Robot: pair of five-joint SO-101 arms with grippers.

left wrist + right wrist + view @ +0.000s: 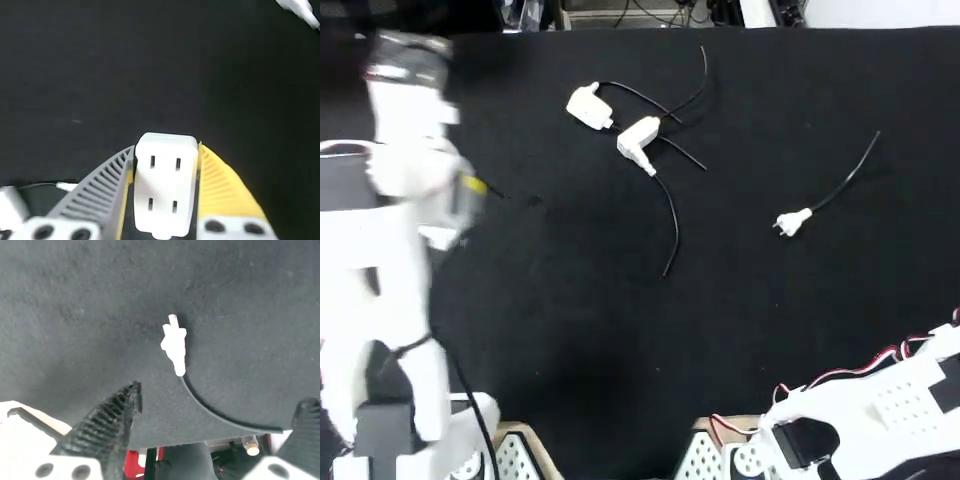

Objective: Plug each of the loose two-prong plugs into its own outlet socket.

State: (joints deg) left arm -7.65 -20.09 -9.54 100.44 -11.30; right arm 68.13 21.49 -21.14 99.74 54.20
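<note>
My left gripper [166, 148] is shut on a white outlet block [164, 195] with two pairs of slots facing the camera, held between a grey finger [102, 192] and a yellow finger [225, 190]. In the high view the left arm [410, 190] stands at the table's left side. Two white outlet blocks with black cables lie at the far middle. A small two-prong plug [792, 222] [175, 342] lies to the right, on the cloth ahead of my right gripper [215, 405], which is open and apart from it.
A black cloth [570, 330] covers the table. Black cables [670, 225] trail from the outlet blocks across the middle. The right arm's white body [880, 410] sits at the near right corner. A white object [10, 205] with a thin lead shows beside the left gripper.
</note>
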